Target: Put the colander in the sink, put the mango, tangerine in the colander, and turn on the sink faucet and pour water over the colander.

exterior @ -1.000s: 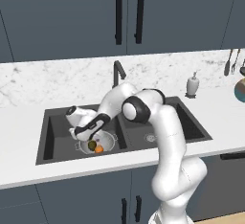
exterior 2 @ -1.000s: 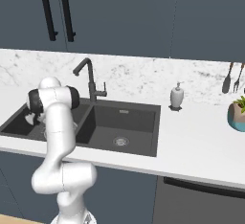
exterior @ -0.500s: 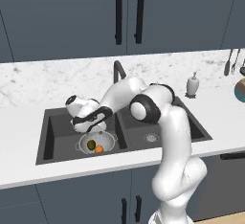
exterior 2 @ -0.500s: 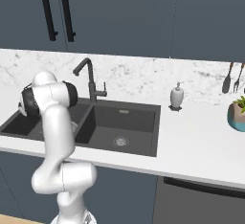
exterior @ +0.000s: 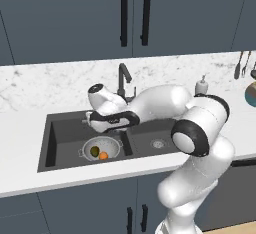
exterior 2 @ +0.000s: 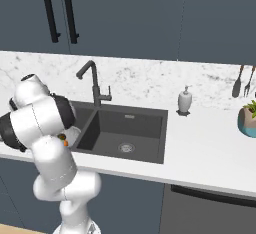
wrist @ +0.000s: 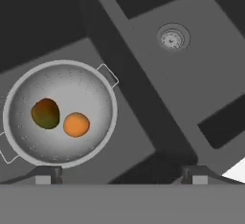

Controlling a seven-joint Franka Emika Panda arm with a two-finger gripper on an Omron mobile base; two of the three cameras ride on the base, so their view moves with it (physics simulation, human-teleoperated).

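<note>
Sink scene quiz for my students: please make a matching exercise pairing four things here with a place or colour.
Things:
1. mango
2. tangerine
3. colander
4. soap dispenser

Descriptions:
A. bright orange, round
B. on the white counter behind the sink
C. dark green, oval
D. silvery, in the left basin

Pairs: 1-C, 2-A, 3-D, 4-B

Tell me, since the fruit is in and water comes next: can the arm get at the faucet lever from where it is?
Probably yes. The gripper hangs above the left basin of the sink, over the colander, and the sink faucet stands just behind the divider with nothing between them. Its small lever is hard to make out.
</note>
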